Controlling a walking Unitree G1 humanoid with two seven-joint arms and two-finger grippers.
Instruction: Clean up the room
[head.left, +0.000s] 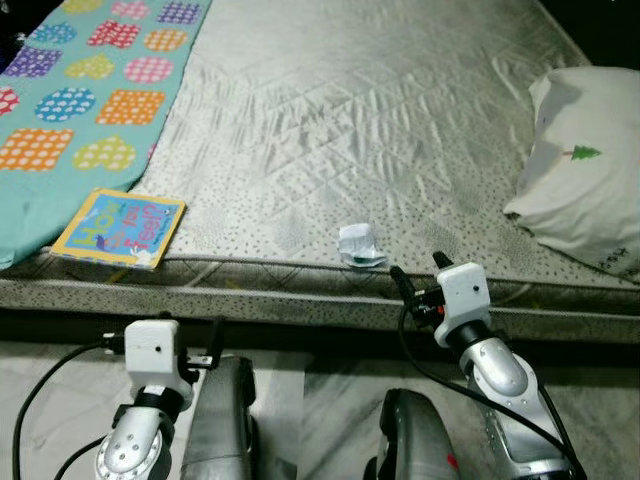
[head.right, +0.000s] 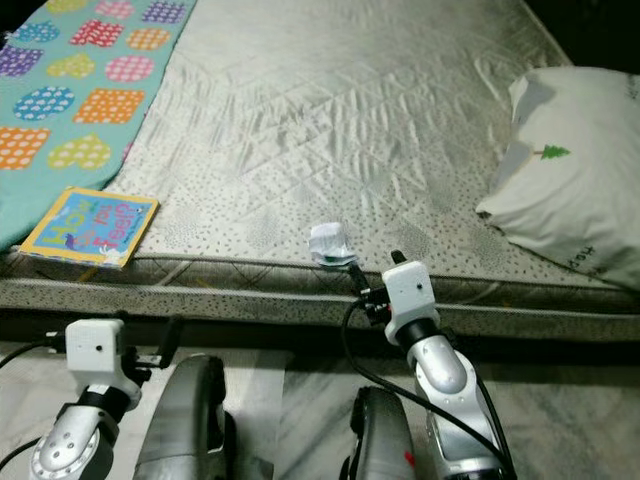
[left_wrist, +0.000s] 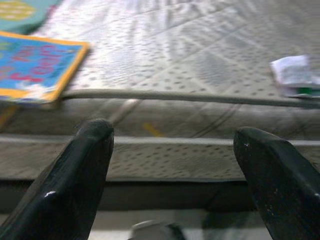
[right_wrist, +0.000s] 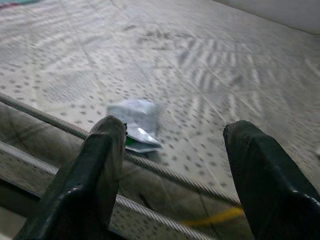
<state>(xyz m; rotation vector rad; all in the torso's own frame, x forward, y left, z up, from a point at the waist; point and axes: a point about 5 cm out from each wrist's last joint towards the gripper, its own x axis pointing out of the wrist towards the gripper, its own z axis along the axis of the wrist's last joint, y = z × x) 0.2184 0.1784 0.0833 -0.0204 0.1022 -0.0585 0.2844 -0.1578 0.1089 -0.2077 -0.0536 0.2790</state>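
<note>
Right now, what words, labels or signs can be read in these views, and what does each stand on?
Book at the mattress edge: large coloured letters on the cover, too blurred to read.
Pillow: a small green tree sign; dark print near its lower edge, too small to read.
Crumpled wrapper: a green patch, no legible text.
Blanket: dotted hearts and squares, no words.

Honestly nothing readable here: the book (head.left: 119, 228) cover on the mattress (head.left: 340, 120) has big colourful lettering, but it's too blurry to make out.

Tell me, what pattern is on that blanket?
Teal blanket with hearts in dots and checks, many colours; clearest in the left eye view.
</note>
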